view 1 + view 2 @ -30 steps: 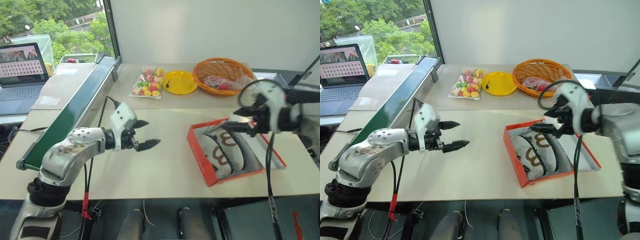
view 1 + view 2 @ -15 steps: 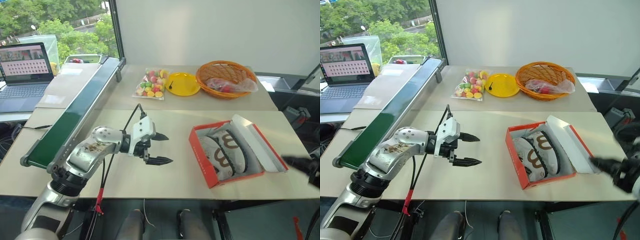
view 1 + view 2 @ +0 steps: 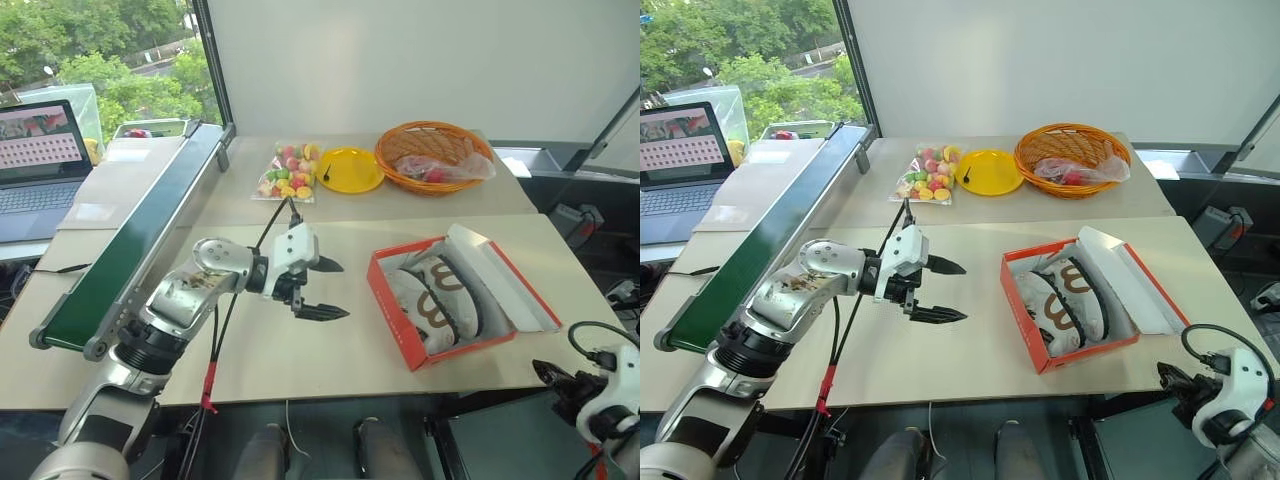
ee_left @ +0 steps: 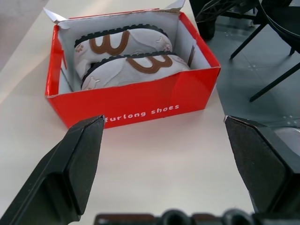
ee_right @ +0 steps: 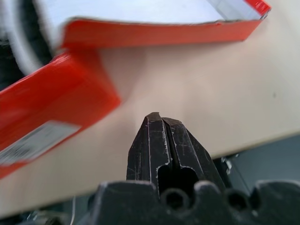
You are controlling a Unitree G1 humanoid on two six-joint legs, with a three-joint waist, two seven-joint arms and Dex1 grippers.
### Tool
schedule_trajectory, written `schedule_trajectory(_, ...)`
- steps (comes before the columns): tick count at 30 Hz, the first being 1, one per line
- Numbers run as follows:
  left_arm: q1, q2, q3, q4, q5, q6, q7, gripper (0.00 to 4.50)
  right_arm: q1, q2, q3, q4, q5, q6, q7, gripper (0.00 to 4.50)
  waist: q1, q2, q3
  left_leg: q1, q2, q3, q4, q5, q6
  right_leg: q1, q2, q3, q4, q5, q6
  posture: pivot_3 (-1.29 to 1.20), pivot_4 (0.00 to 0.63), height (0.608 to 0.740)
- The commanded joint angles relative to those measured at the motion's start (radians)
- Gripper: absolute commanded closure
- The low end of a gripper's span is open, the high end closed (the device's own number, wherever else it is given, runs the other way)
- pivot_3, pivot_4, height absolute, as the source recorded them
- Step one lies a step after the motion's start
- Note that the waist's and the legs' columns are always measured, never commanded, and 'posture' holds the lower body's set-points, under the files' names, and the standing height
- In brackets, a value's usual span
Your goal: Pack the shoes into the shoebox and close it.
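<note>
The red-orange shoebox (image 3: 386,305) stands open on the right half of the table, its white-lined lid (image 3: 500,278) folded out to the right. Both cream shoes (image 3: 438,300) with brown trim lie side by side inside it, also seen in the left wrist view (image 4: 129,56). My left gripper (image 3: 338,290) hovers open over the table a short way left of the box, pointing at its lettered red wall (image 4: 136,101), with nothing between its fingers. My right gripper (image 3: 545,372) hangs shut and empty beyond the table's front right edge, below the box; in the right wrist view its fingertips (image 5: 157,119) are pressed together.
An orange wicker basket (image 3: 432,155), a yellow plate (image 3: 350,168) and a bag of coloured sweets (image 3: 287,172) sit along the back of the table. A green conveyor belt (image 3: 140,240) runs down the left side, with a laptop (image 3: 35,150) beyond it.
My right gripper came away from above the shoebox, dropped past the table's front right edge and shut. My left gripper shifted a little toward the box, still open. The camera moved.
</note>
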Motion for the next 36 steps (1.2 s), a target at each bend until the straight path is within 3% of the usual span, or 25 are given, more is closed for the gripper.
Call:
schedule_trajectory(1,0.006,0.023,0.051,-0.048,-0.006,0.022,0.014,0.13,-0.048,-0.012,0.026,0.094,0.001,-0.127,-0.020,4.45,0.000,0.000,0.000,0.000,0.000,0.000,0.000,0.000,0.000,0.000,0.000,0.000,0.000,0.000,0.000,0.00,0.150,0.740)
schedule_trajectory(11,0.032,0.036,0.088,-0.128,-0.012,0.086,0.058,0.13,-0.189,-0.030,0.063,0.371,0.041,-0.386,-0.035,4.45,-0.003,0.001,0.001,0.000,0.000,0.000,0.000,0.000,0.000,0.000,0.000,0.000,0.000,0.000,0.000,0.00,0.150,0.740)
schedule_trajectory(17,0.019,0.016,0.089,-0.111,-0.008,0.084,0.071,0.13,-0.179,-0.003,0.057,0.259,0.159,-0.392,-0.041,4.45,-0.004,0.001,0.001,0.000,0.000,0.000,0.000,0.000,0.000,0.000,0.000,0.000,0.000,0.000,0.000,0.00,0.150,0.740)
schedule_trajectory(28,-0.008,-0.018,0.063,-0.062,0.010,0.044,0.047,0.13,0.024,0.012,0.122,-0.071,0.449,-0.291,0.027,4.45,-0.004,0.002,0.001,0.000,0.000,-0.001,-0.001,0.000,0.000,0.000,0.001,0.000,0.000,0.000,0.000,0.00,0.150,0.740)
schedule_trajectory(36,-0.023,-0.035,0.056,-0.033,0.024,0.021,0.037,0.13,0.070,-0.058,0.178,-0.125,0.497,-0.263,0.032,4.45,-0.002,0.001,0.001,0.000,0.000,-0.001,-0.001,0.000,0.000,0.000,0.001,0.000,0.000,0.000,0.000,0.00,0.150,0.740)
